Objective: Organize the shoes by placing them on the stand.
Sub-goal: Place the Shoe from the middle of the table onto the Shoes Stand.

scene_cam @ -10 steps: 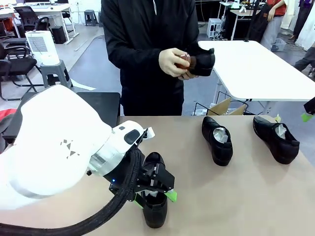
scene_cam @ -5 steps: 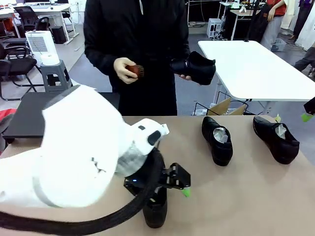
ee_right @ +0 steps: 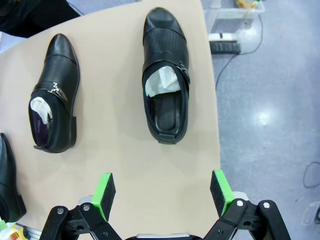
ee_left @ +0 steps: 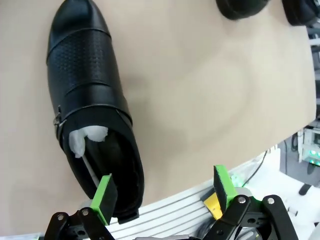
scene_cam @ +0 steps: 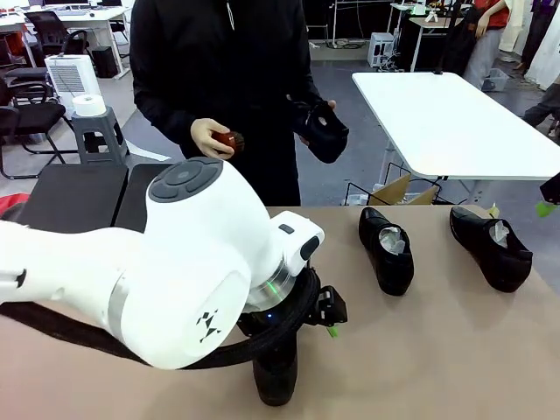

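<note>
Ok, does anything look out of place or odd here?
Nothing damaged or spilled. One shoe lies at the table's near edge, heel just inside it, below the open left gripper. Two more shoes sit apart on the right, angled differently. The person holds a fourth shoe and a small brush; the stand's visible part is bare.

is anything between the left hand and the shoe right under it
Nothing visible does. In the left wrist view the open left hand hangs over the heel end of the near shoe, with bare table beside it.
</note>
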`<state>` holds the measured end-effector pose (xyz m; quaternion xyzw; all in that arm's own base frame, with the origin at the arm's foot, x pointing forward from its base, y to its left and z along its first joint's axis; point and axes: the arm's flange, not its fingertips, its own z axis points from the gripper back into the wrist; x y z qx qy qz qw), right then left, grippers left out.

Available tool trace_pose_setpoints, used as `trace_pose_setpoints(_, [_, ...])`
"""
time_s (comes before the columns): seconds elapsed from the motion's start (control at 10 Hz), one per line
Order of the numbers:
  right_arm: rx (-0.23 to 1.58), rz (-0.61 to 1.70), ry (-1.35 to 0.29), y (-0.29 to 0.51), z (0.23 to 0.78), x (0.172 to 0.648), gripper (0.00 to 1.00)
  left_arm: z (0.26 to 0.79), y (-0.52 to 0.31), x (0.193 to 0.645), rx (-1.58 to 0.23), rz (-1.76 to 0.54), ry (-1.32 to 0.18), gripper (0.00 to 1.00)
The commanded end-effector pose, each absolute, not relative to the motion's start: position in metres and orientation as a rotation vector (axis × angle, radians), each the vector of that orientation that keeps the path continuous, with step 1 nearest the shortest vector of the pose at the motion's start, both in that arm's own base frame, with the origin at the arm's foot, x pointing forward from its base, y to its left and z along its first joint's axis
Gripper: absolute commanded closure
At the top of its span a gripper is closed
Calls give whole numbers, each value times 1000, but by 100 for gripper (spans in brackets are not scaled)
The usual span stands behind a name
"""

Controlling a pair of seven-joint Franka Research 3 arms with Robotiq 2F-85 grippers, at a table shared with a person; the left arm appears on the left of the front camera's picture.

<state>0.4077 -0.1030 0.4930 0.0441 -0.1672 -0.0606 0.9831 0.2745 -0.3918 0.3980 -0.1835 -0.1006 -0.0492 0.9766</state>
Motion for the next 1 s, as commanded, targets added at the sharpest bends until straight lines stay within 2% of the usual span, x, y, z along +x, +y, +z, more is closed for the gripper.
trace_pose_setpoints(0.0, [80,-111,-339,-105,493,407,0,404,-411,282,-346,-50,-211,0])
trace_pose_setpoints(0.6, [80,-111,-339,-105,493,407,0,370,-427,292,-229,-5,-215,0])
trace_pose_setpoints(0.9, [80,-111,-339,-105,493,407,0,376,-427,277,-266,-35,-224,0])
